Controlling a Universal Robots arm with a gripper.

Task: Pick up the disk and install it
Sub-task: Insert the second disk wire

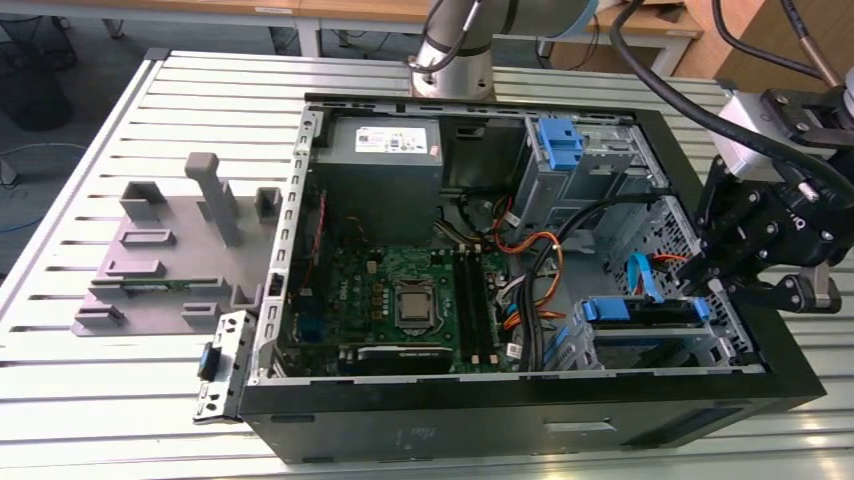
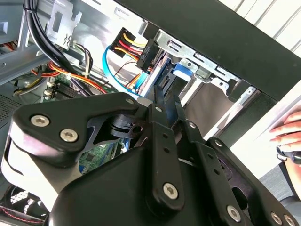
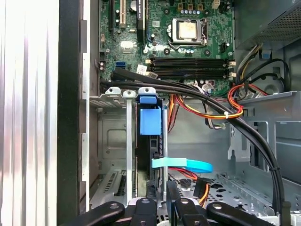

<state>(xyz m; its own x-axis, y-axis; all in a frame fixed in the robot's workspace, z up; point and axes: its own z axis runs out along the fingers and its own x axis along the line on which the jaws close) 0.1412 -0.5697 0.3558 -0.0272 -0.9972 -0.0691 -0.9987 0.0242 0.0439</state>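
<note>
- First wrist view: the disk [image 3: 150, 141] stands on edge in the computer case's [image 1: 534, 425] drive cage, blue carrier bracket showing; the gripper [image 3: 159, 197] sits at its 6 o'clock end, fingers short of it.
- Exterior view: the case lies open on a slatted aluminium table [image 1: 120, 380], with a grey fixture [image 1: 174, 270] at its 9 o'clock.

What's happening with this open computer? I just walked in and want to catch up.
A robot arm's tool is at the drive cage in the open computer case, at the exterior view's right. The disk, in its blue carrier, stands on edge in the cage slot, directly in front of the tool. A person's hand rests just outside the case.
</note>
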